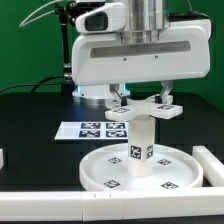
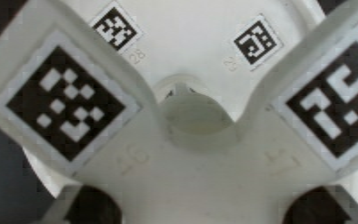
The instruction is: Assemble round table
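Cross (image 2: 176, 160) fills my wrist view, gripped in the closed hand (image 1: 142, 98). At exterior frame centre it sits right over the upright post (image 1: 140, 150), standing mid-way on the disc (image 1: 95, 172), lower centre. I'd push straight down the post's axis.

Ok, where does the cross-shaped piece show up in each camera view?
Exterior view: the cross-shaped piece is near the picture's centre, held in the gripper, directly over the upright post.
Wrist view: the same piece fills nearly the whole picture, its arms spreading out from a round hub.
Shared landmark: the black-and-white tags on its arms.
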`<state>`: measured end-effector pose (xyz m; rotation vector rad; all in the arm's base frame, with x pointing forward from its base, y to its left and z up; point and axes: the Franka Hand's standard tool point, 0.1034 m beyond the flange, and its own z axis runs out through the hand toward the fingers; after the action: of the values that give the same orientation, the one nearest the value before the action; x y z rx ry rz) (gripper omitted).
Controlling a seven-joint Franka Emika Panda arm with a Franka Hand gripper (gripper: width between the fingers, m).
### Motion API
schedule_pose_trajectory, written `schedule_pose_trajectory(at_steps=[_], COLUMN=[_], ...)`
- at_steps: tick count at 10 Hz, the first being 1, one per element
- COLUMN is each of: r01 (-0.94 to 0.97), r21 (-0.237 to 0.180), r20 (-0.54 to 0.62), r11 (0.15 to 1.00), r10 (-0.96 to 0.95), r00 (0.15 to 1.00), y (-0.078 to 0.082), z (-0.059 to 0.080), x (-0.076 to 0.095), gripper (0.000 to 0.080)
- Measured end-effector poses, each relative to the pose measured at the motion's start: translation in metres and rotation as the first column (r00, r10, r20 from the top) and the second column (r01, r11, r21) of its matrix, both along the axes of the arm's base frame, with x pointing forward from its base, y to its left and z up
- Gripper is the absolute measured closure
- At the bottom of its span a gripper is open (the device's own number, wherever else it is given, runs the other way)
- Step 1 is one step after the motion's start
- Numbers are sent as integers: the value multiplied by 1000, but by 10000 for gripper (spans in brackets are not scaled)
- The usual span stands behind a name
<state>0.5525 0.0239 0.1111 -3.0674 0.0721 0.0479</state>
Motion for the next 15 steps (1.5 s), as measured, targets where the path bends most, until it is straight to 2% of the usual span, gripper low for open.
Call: schedule_pose_trajectory(at_steps=[12, 15], r01=[10, 297], r21=[-1, 15], r20=[16, -8], r11=[1000, 955], r10=[-10, -297], r00=[1000, 955], y=[-1, -2], z=[0, 0], x=[2, 2], gripper=[354, 354])
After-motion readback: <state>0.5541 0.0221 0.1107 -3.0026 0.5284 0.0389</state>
